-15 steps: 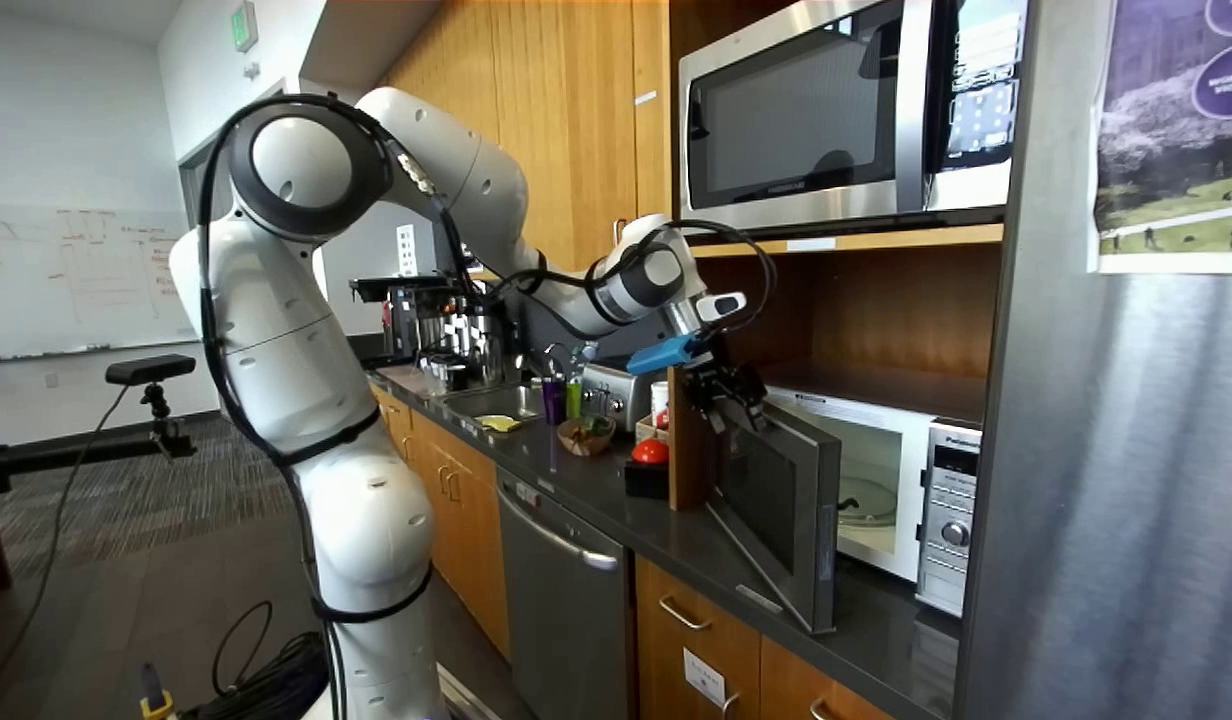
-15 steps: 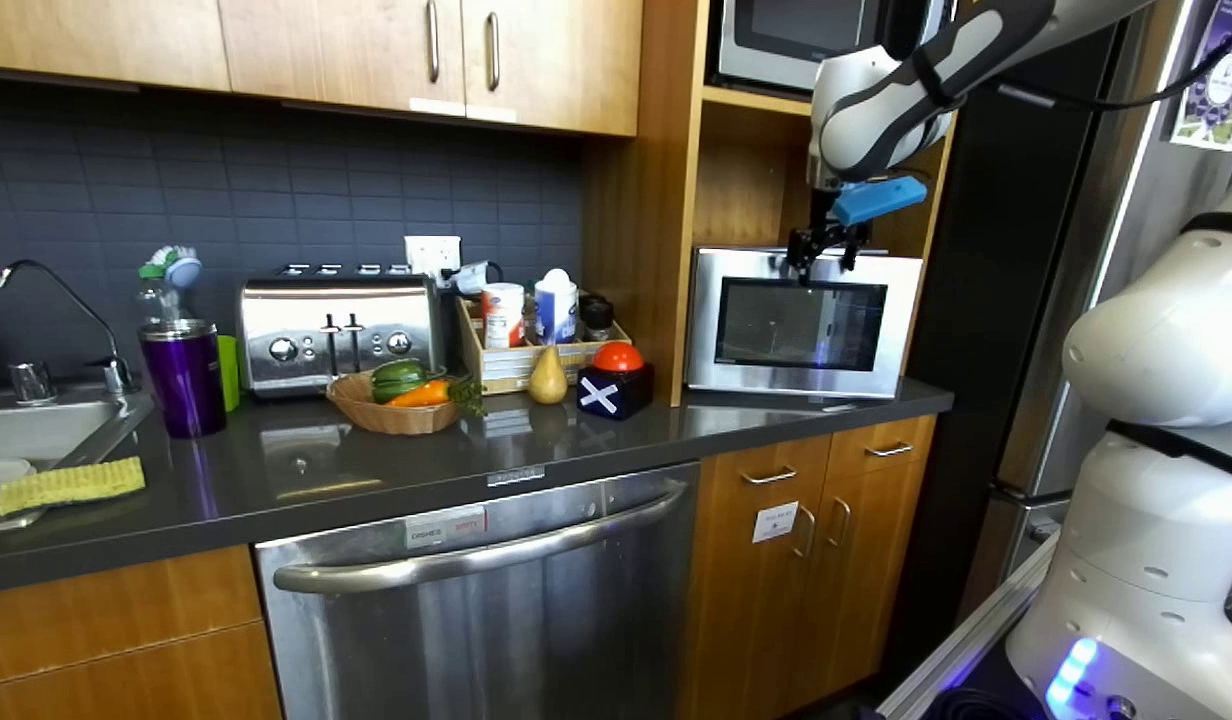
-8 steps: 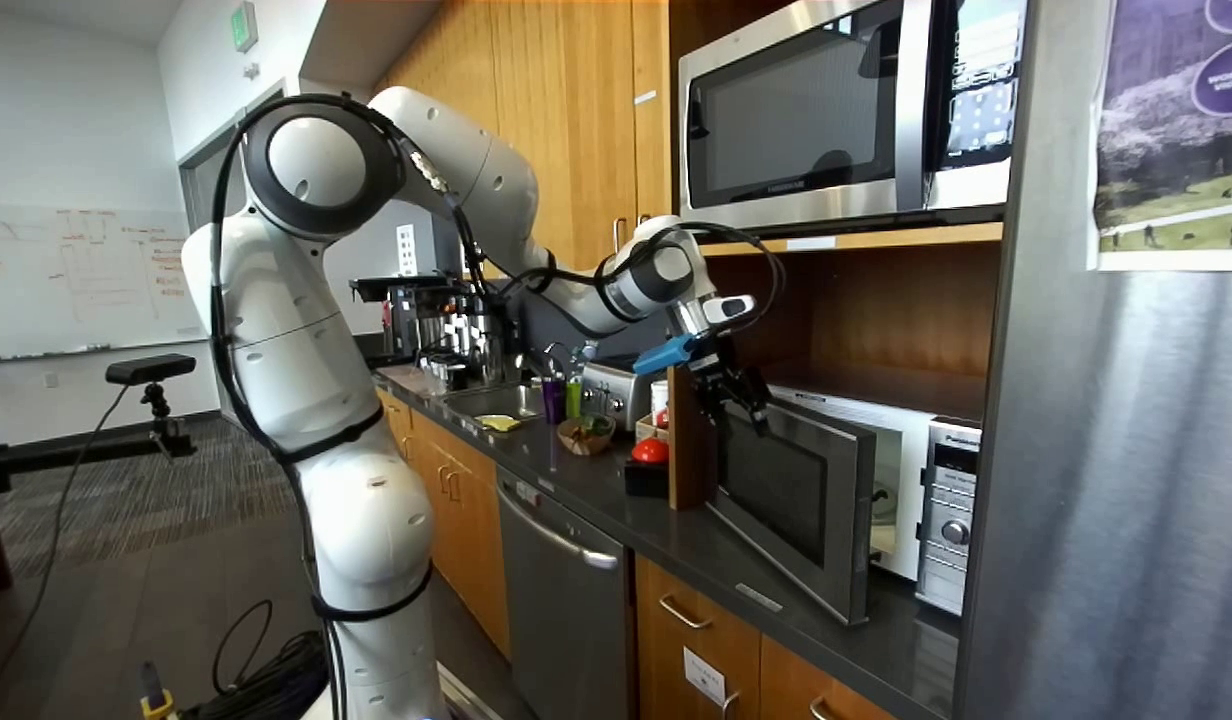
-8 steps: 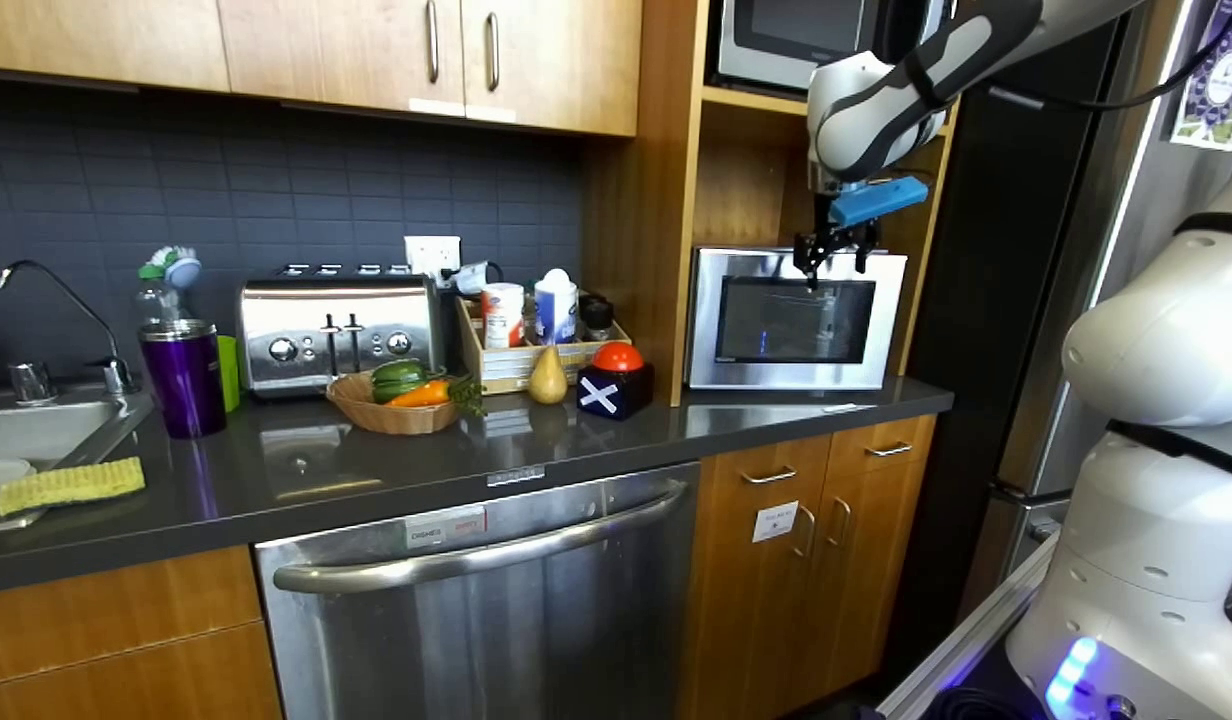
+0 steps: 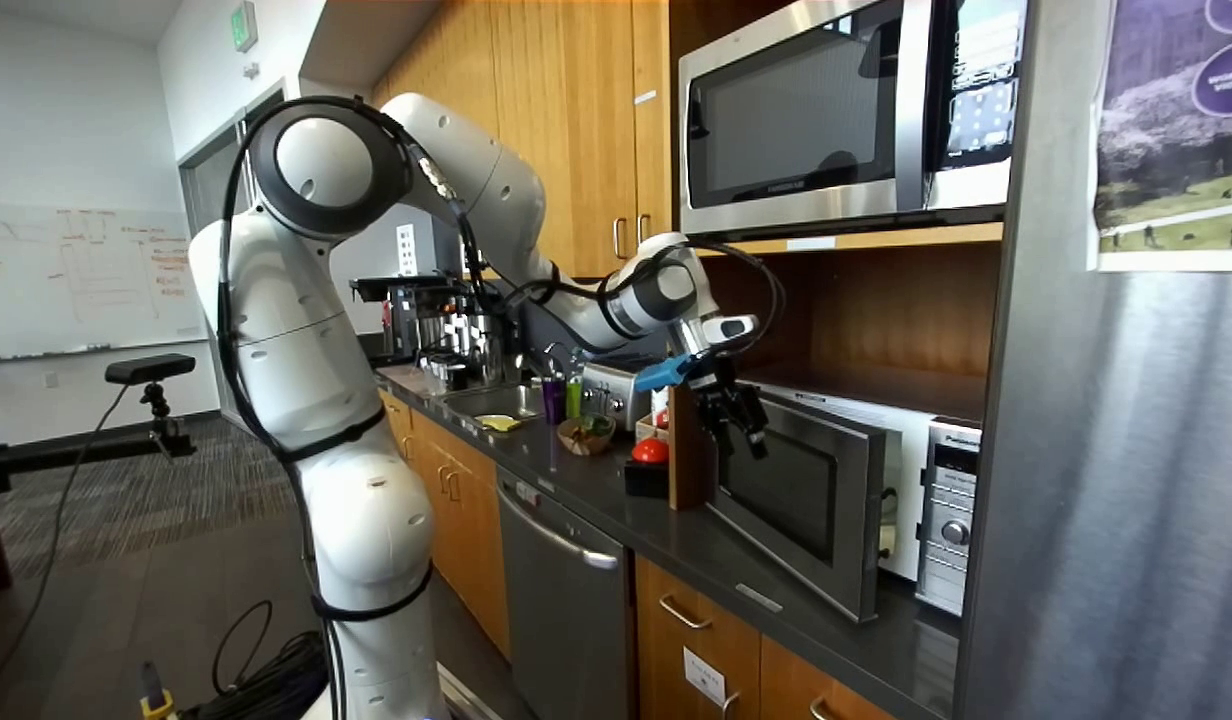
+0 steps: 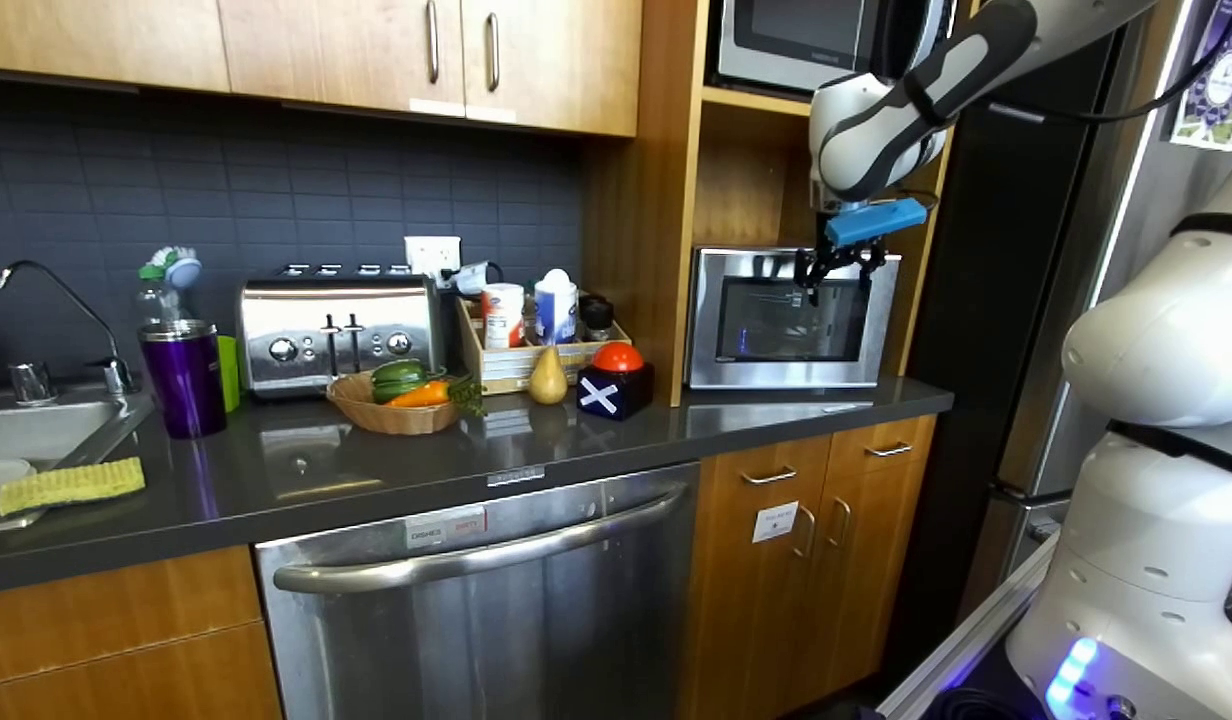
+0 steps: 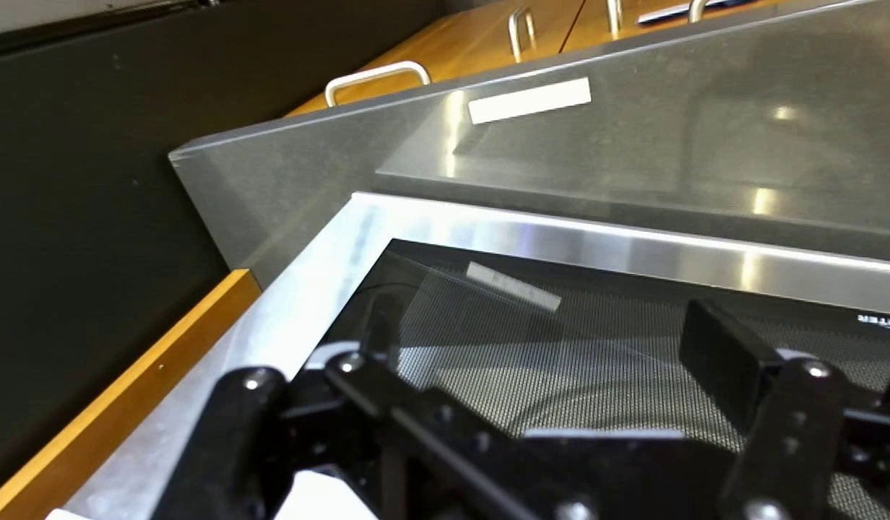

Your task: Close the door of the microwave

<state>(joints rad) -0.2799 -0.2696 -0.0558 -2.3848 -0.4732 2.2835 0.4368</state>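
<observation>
The microwave [image 5: 948, 515] stands on the counter in the lower cubby, its silver button panel at the right. Its door [image 5: 806, 480] has a silver-framed dark window and stands partly open. A gap shows between its free edge and the white body. The door also shows from the front [image 6: 766, 375] and in the wrist view [image 7: 503, 231]. My gripper [image 5: 738, 446] is in front of the upper part of the door's outer face, fingers pointing down. It shows there too in an exterior view [image 6: 838, 282]. In the wrist view my gripper [image 7: 542, 336] is open with nothing between the fingers. Contact with the door is unclear.
A wooden divider [image 5: 688, 440] stands at the hinge side. A larger stainless microwave [image 5: 796, 110] sits on the shelf above. A refrigerator [image 5: 1106, 480] stands at the right. A red button box [image 6: 616, 385], a pear [image 6: 548, 376] and a vegetable basket [image 6: 396, 405] are on the counter [image 6: 536, 455].
The door has swung toward the microwave body, and the gap at its free edge is narrower. My gripper lowered in front of the door.
</observation>
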